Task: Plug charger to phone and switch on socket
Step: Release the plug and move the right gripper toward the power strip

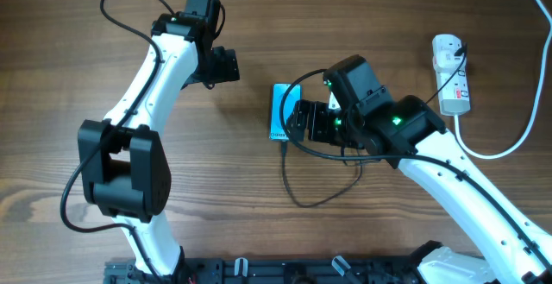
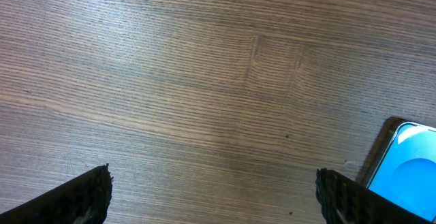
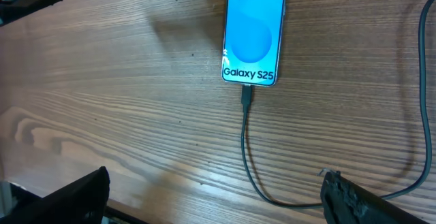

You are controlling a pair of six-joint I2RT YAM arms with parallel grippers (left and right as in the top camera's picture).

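The phone (image 3: 253, 26) lies flat on the wooden table with its cyan screen lit and black text at its lower edge. It also shows in the overhead view (image 1: 279, 111) and at the lower right of the left wrist view (image 2: 409, 166). The charger's thin black cable (image 3: 245, 149) has its connector tip in the phone's bottom port and loops across the table (image 1: 285, 176). The socket (image 1: 452, 81) lies at the far right with a black plug in it. My right gripper (image 3: 218, 200) is open and empty, just right of the phone (image 1: 300, 122). My left gripper (image 2: 211, 200) is open and empty, left of the phone (image 1: 226, 64).
A thick white lead (image 1: 500, 150) curves from the socket towards the right edge. A black rail (image 1: 285, 271) runs along the table's front edge. The arms' own black cables hang beside them.
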